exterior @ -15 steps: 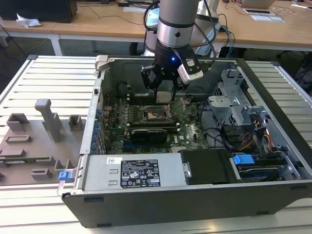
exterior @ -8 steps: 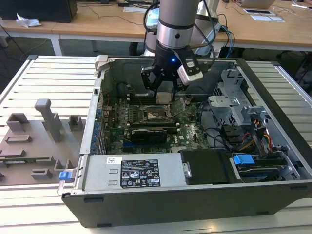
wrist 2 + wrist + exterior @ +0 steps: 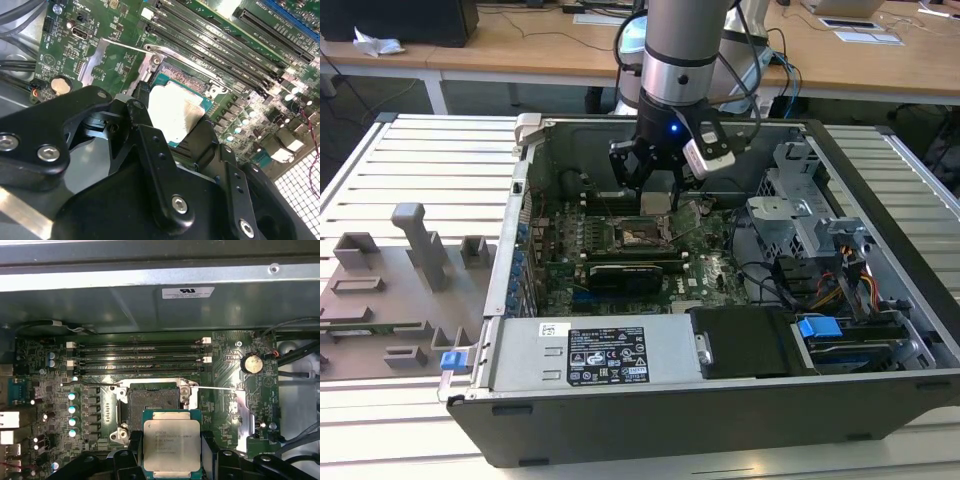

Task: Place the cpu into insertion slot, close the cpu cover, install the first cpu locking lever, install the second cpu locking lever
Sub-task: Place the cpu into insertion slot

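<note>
My gripper (image 3: pixel 657 192) hangs inside the open computer case, shut on the cpu (image 3: pixel 171 445), a pale silver square chip on a green carrier. Black fingers (image 3: pixel 132 456) press its two opposite edges. The cpu (image 3: pixel 175 112) hovers level just above the board, beside the insertion slot (image 3: pixel 152 400) and overlapping one edge of it. The slot (image 3: pixel 642 233) is a dark square socket with a metal rim and lies bare. The cpu cover (image 3: pixel 95 57), a silver frame with a window, is swung open flat beside the socket. Thin lever rods (image 3: pixel 215 388) stick out on both sides of the socket.
Long black memory slots (image 3: pixel 140 352) run beside the socket, with the case wall (image 3: pixel 150 285) behind them. A power supply (image 3: pixel 610 355) and a drive cage (image 3: pixel 800 200) crowd the case. A grey fixture plate (image 3: pixel 390 290) lies on the table at the exterior view's left.
</note>
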Controlling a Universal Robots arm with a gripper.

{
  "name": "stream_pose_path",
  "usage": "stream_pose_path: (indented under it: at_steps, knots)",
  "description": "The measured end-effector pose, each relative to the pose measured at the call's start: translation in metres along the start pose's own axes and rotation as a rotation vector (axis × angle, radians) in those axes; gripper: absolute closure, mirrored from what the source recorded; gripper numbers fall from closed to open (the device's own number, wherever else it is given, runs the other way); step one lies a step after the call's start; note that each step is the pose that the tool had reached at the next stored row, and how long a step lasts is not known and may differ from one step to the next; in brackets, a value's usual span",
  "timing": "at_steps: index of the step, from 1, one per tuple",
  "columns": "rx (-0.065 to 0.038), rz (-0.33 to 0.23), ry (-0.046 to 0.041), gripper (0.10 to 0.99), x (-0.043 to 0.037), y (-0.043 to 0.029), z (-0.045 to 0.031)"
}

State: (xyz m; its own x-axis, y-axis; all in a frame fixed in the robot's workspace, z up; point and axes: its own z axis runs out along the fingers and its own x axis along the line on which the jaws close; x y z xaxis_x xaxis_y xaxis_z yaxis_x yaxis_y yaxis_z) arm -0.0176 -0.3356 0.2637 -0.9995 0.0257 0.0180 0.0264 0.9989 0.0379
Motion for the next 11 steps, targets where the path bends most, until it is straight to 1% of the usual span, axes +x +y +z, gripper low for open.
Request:
stream_pose_path:
  at_steps: [2,4,5,6,7,8,9,11]
  knots:
    - [0.0,0.0,0.0,0.541,0.0,-0.0001,0.0013]
    - [0.005,0.0,0.0,0.541,0.0,0.0,0.0024]
    - [0.01,0.0,-0.0002,0.541,0.0,0.0001,0.0027]
    - [0.038,0.001,-0.0009,0.541,0.0,0.0019,0.003]
    - [0.061,0.001,-0.0016,0.541,0.0,0.0037,0.0032]
    - [0.073,0.001,-0.002,0.541,0.0001,0.0048,0.0034]
    - [0.079,0.001,-0.002,0.541,0.0001,0.0057,0.0037]
    - [0.079,0.001,-0.0021,0.541,0.0001,0.0068,0.0049]
